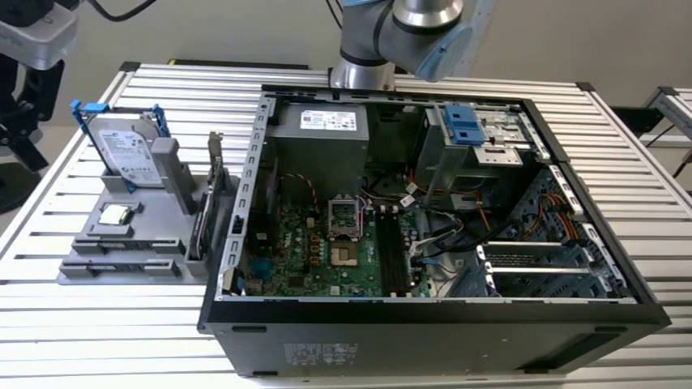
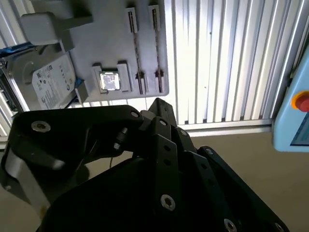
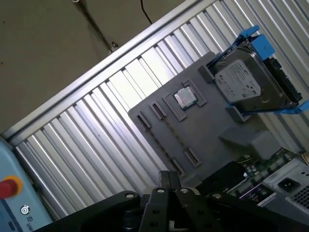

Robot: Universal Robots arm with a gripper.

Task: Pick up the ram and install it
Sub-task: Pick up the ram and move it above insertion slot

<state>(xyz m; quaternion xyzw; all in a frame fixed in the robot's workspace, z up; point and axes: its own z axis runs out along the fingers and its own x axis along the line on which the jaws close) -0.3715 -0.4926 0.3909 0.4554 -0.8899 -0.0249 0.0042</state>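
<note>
Arm (image 1: pixel 416 36), gripper (image 2: pixel 159 104) partly beyond view edges

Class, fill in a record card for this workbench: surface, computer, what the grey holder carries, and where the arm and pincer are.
surface: slatted metal table
computer case: on its side, panel off, motherboard exposed
grey holder: on the exterior view's left of the case
hard drive: blue brackets, propped upright on the holder
processor chip: in the holder's square seat
narrow slots: two side by side; contents unclear
arm: based behind the case
pincer: raised off the table, pointing straight down
</note>
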